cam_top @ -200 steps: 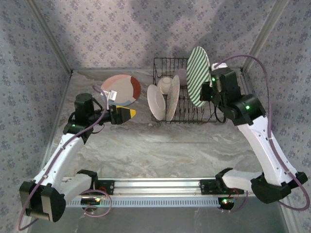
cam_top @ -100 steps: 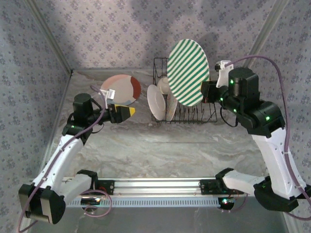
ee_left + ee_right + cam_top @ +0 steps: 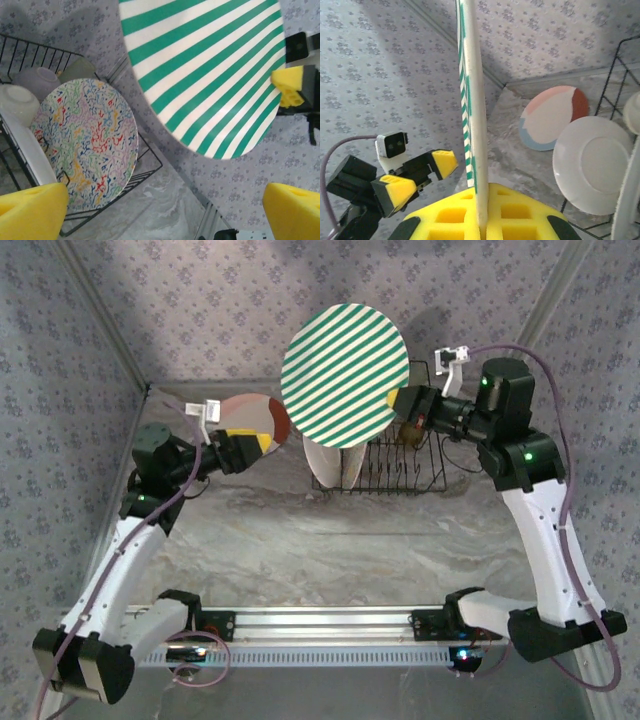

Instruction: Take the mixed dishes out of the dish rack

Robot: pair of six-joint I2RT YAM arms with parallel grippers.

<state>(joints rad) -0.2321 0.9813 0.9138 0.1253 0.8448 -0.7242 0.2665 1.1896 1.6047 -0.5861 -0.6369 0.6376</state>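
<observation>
Right claw (image 3: 399, 404) pinched tight on the rim of the green-striped plate (image 3: 345, 360), holding it up over the dish rack (image 3: 405, 478) (face toward the overhead camera). Left claw (image 3: 252, 447) gaping, empty, near the pink plate (image 3: 547, 117) lying on the desk (image 3: 300, 540). Squiggle plate (image 3: 85, 142) stands in the rack.

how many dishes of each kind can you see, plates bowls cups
plates: 4 (green-striped plate, pink and brown plate, squiggle plate, white plate)
bowls: 1 (lilac bowl)
cups: 2 (cream cup, grey-green cup)
total: 7
</observation>
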